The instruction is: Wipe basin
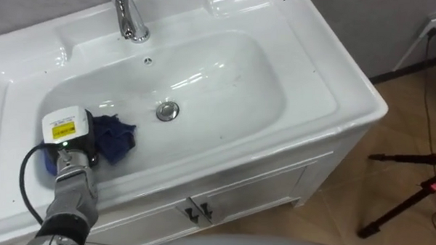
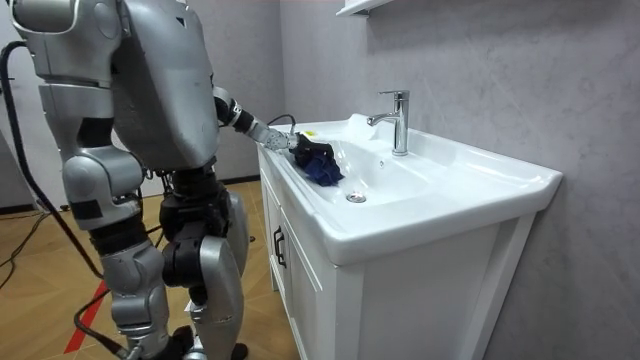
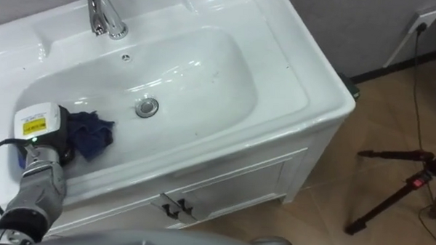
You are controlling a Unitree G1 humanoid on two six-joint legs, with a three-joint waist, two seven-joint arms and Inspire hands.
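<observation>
Your left hand (image 1: pixel 69 135) resting on crumpled dark blue cloth (image 1: pixel 117 139) inside white ceramic basin (image 1: pixel 227 72), grip unreadable

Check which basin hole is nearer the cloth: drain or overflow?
The drain, the large metal-ringed hole on the basin floor beside the blue cloth; the small overflow hole is up the back wall.

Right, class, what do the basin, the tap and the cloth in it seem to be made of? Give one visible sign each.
The basin: likely glazed ceramic; white, glossy, with sharp light streaks. The tap: metal, probably chrome-plated; mirror-bright silver. The cloth: soft fabric, dark blue, matt; it lies crumpled in folds, fibre unclear.
</observation>
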